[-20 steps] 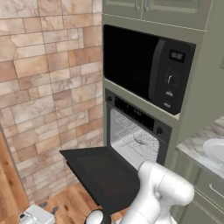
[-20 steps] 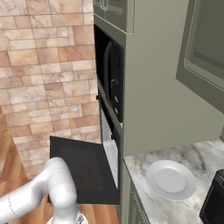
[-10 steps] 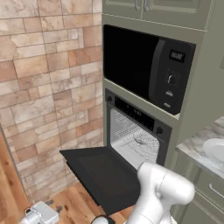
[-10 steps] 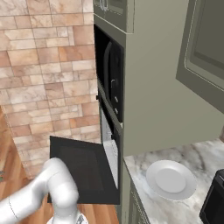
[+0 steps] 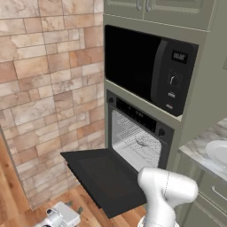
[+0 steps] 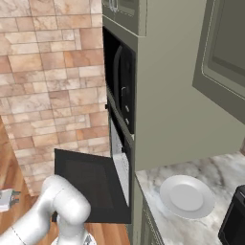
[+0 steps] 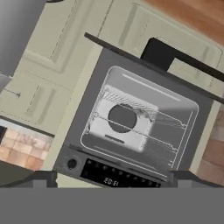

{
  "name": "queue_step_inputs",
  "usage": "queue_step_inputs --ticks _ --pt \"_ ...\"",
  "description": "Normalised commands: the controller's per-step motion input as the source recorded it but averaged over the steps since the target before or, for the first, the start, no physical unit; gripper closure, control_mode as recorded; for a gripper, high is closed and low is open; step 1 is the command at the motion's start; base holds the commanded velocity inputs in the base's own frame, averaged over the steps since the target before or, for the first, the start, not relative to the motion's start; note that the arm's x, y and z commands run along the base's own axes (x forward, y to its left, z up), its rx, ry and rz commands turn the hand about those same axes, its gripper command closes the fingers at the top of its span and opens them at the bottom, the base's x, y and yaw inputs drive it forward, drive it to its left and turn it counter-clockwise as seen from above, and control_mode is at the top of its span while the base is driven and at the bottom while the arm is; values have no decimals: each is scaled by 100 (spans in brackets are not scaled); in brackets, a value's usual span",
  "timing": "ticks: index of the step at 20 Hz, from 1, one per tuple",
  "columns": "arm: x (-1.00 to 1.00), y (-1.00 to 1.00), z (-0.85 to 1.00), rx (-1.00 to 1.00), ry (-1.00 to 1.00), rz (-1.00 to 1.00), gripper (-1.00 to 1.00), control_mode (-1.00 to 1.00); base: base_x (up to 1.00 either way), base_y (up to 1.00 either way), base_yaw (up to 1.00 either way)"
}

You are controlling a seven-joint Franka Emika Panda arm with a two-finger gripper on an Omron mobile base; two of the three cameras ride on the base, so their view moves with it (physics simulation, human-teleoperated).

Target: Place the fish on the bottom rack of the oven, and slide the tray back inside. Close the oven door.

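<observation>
Brick wall (image 5: 48,88) and wood floor sit left of the oven (image 5: 146,119), built in under the microwave (image 5: 150,66); oven door (image 5: 104,177) hangs fully open, roughly level. Bottom rack (image 7: 144,140) sits inside the lit cavity, with the fish (image 5: 142,143) a small pale lump on a rack inside. Gripper (image 5: 60,217) is low near the floor left of the door, jaws spread wide, holding nothing; white plate (image 6: 186,196) rests on the marble counter.

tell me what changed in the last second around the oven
Very little. In the left base view the gripper swung right along the floor, toward the arm's base, with its jaws wide open and nothing held. The arm shifted slightly with it. The oven door stayed down and open, the bottom rack stayed inside the oven, and the white plate stayed on the counter.
</observation>
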Motion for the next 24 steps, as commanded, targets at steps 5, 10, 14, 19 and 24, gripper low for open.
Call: queue_step_inputs --ticks 5,10,14,19,24 --pt "32 -68 -21 2 10 6 -100 -100 0 0 0" --pt "61 -28 -46 0 -1 2 -100 -100 0 0 0" --pt "54 16 -75 0 -13 -1 -100 -100 0 0 0" --pt "29 83 -65 1 -23 -17 -100 -100 0 0 0" --pt "14 100 -47 0 -22 -29 -100 -100 0 0 0"
